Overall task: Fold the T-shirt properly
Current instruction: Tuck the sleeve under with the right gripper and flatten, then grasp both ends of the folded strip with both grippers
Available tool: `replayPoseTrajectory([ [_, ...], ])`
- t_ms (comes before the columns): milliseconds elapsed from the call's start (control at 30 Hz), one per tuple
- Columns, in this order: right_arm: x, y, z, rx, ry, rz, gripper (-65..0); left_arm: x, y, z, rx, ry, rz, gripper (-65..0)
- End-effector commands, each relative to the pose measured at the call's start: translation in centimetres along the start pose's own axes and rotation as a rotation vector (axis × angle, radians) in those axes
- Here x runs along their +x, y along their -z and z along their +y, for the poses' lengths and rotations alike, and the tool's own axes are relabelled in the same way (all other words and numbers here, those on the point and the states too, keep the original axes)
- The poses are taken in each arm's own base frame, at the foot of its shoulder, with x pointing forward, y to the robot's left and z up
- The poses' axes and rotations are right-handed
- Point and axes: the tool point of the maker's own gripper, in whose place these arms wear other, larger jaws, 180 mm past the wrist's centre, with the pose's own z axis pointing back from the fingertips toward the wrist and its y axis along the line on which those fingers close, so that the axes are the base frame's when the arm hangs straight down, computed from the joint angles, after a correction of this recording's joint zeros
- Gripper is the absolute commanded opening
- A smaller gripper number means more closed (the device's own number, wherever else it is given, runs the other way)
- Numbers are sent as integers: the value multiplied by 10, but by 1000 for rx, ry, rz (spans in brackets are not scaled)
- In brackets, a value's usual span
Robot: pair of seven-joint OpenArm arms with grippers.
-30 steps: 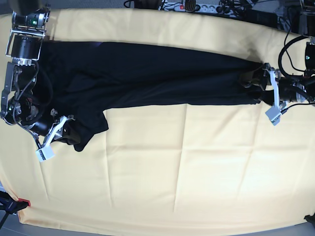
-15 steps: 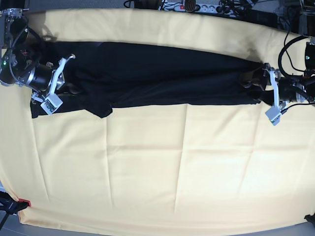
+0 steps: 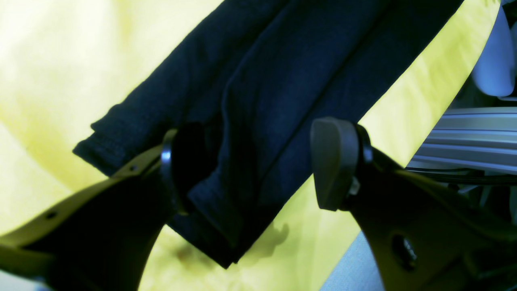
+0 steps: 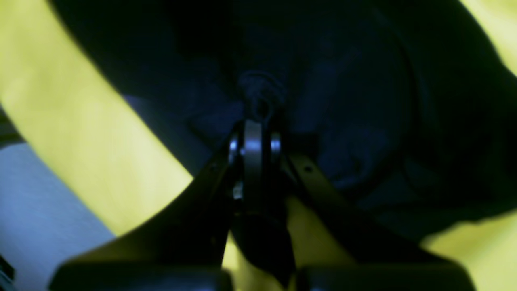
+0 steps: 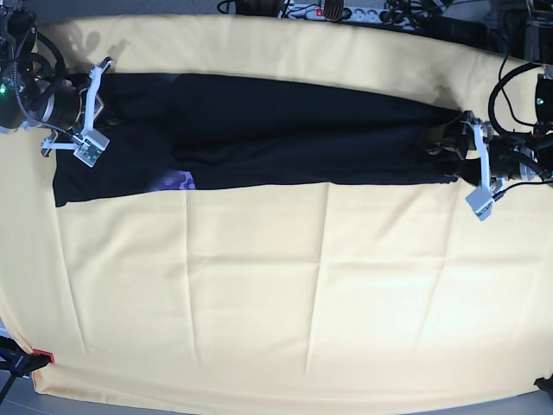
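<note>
The black T-shirt [image 5: 285, 138] lies as a long narrow band across the far part of the pale yellow cloth [image 5: 302, 285]. A bit of purple print [image 5: 179, 180] shows at its lower edge. My right gripper [image 5: 102, 111] is at the shirt's left end. In the right wrist view it [image 4: 252, 137] is shut on a bunch of black fabric [image 4: 258, 89]. My left gripper [image 5: 445, 154] is at the shirt's right end. In the left wrist view it [image 3: 254, 165] is open, with the folded shirt edge [image 3: 282, 72] lying between the jaws.
A power strip and cables [image 5: 337, 10] lie beyond the far edge. A red clamp [image 5: 39, 356] sits at the near left corner. Bare yellow cloth covers the near half of the table. Grey table edge [image 4: 40, 210] shows beside the cloth in the right wrist view.
My right gripper has moved from the near left up to the far left corner, drawing the hanging flap of the shirt with it. The shirt is now a straight band. The left arm has not moved.
</note>
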Motion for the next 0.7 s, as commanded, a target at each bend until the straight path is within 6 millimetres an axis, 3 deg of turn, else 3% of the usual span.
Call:
replayPoseTrajectory([
  [0,3,-8,-10,-36,-38,6,-650,11,-10,2,14,32,-23,-220],
  [167,-3,-11,-14,-45,-51,43,-650,10,-11,3,21,33,-16,-220],
  [367,-28,-15,-9,-28,-60,139,-650,10,-13,4,27,35,-11,-220],
  [467,-28,-14,-9,-33,-46,135,-640,10,-15,5,30,40,-8,-220],
  [567,-32,-17,-12,-44,-37,166,-332,11,-15,5,31,41,-10,-220],
  [600,-34,-19,-11,-44,-54,182,-273,10,-15,5,31,41,-9,-220],
  [667,-29,-26,-13,-63,-90,191,-265,10,-15,5,31,41,-8,-220],
])
